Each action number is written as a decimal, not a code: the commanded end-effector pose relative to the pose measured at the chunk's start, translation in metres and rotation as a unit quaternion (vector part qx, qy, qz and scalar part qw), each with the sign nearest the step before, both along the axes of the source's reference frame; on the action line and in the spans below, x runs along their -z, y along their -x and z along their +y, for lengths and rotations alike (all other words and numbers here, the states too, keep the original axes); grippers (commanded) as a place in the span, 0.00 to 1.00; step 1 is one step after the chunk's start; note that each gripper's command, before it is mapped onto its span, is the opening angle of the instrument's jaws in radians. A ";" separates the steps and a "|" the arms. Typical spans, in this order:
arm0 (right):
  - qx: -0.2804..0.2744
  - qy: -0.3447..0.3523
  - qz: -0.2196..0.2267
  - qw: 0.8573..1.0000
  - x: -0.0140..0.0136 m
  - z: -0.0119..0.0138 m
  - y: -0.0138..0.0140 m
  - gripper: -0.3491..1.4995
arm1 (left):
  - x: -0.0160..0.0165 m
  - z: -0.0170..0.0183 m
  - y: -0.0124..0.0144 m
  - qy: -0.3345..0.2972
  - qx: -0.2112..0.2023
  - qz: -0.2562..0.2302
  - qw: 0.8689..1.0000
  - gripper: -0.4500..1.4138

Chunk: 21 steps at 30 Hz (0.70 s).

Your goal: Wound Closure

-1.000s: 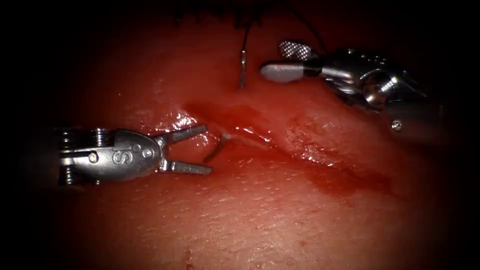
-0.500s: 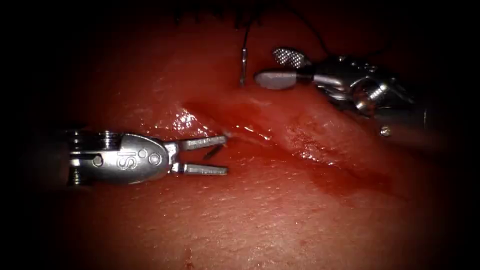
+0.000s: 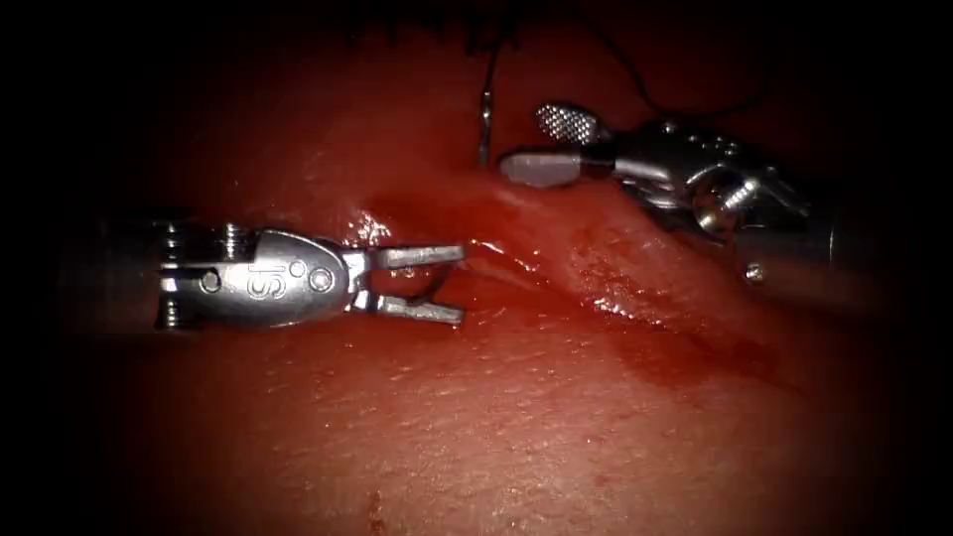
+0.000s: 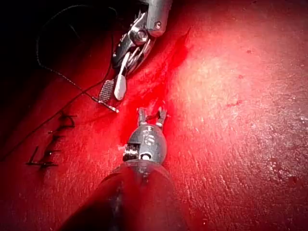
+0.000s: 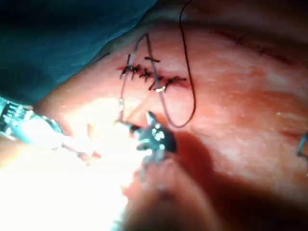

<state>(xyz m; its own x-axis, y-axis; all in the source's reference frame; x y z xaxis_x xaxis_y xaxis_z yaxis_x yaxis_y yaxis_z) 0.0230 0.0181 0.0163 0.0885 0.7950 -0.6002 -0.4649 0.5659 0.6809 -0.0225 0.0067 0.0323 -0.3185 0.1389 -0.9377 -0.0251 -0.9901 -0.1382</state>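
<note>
The curved needle is in the tissue. Its tail stands up out of the surface on the right side of the cut, with black thread trailing off behind it. Its tip pokes out at the cut's left lip. My left tool is open with one jaw on each side of that tip and grips nothing. My right tool is open just right of the needle's tail and holds nothing. In the left wrist view the left tool sits open below the right tool.
Finished dark stitches lie along the closed part of the wound beyond the tools. A loose loop of thread rests on the tissue near them. Red fluid pools along the open cut.
My left tool has advanced to the right until its open jaws straddle the needle's tip. The right tool has drifted slightly left toward the needle's tail, still open.
</note>
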 end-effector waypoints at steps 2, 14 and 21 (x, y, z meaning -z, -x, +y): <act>0.001 0.000 0.001 1.000 -0.0005 -0.0002 -0.0006 0.86 | -0.0004 0.0000 0.0006 -0.002 -0.015 -0.004 1.000 0.00; 0.001 0.000 0.001 1.000 -0.0005 -0.0006 -0.0007 0.84 | 0.0016 0.0026 -0.0004 -0.125 -0.042 -0.030 0.991 0.00; 0.004 0.003 0.001 1.000 -0.0005 -0.0007 -0.0007 0.83 | 0.0036 0.0035 -0.0015 -0.272 -0.055 -0.033 0.960 0.00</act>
